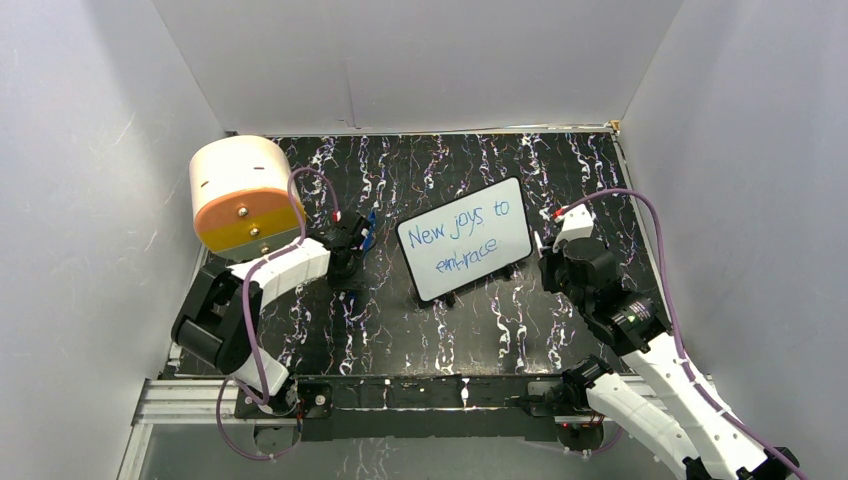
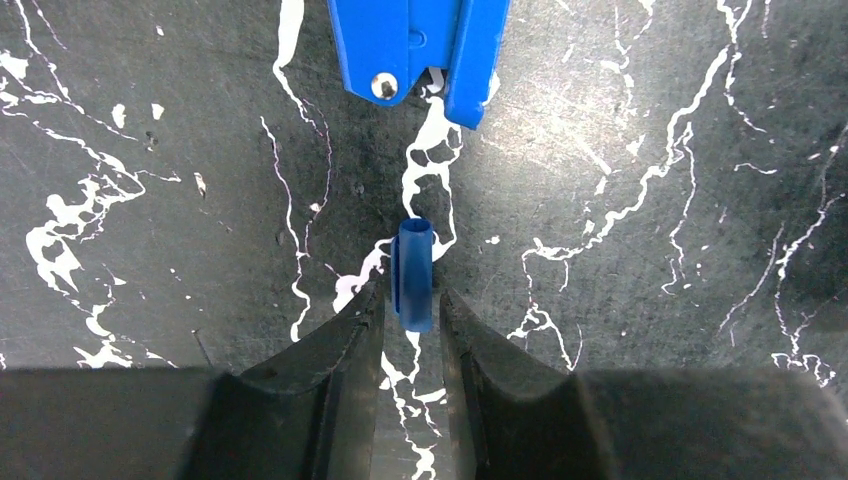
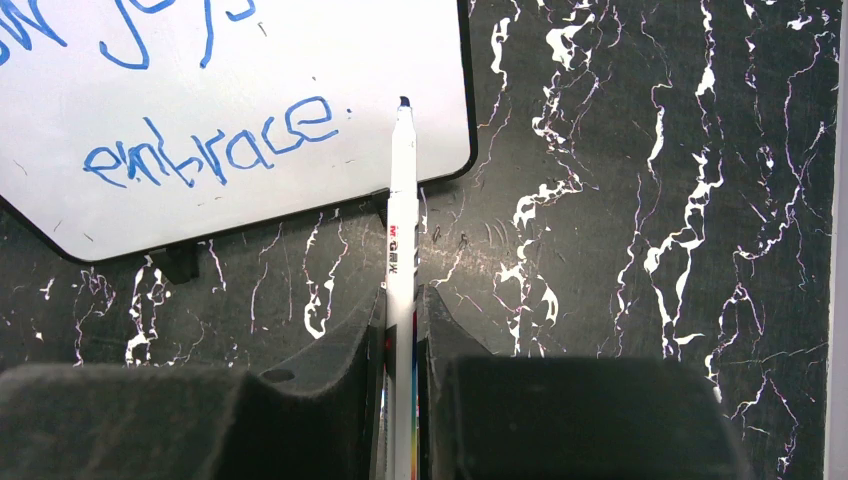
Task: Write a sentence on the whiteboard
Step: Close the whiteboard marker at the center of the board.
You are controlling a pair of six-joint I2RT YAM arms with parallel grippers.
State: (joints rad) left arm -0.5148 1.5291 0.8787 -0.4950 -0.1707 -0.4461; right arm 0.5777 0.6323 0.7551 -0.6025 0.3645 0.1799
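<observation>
The whiteboard (image 1: 465, 250) stands on small feet at the table's middle, tilted. The sentence (image 1: 462, 240) reads "New joys to embrace" in blue, in two lines. The right wrist view shows the board's lower right corner (image 3: 300, 50) and the word "embrace" (image 3: 210, 145). My right gripper (image 1: 552, 268) (image 3: 401, 295) is shut on a white marker (image 3: 402, 220). The marker's blue tip (image 3: 404, 102) is over the board's right edge, past the last letter. My left gripper (image 1: 356, 242) (image 2: 412, 300) is closing on a small blue marker cap (image 2: 414, 275) at its fingertips, low over the table, left of the board.
A blue plastic piece with a screw (image 2: 420, 45) lies just ahead of the left fingers and also shows in the top view (image 1: 370, 230). A large cream and orange cylinder (image 1: 240, 190) stands at the back left. White walls enclose the black marbled table (image 1: 500, 330).
</observation>
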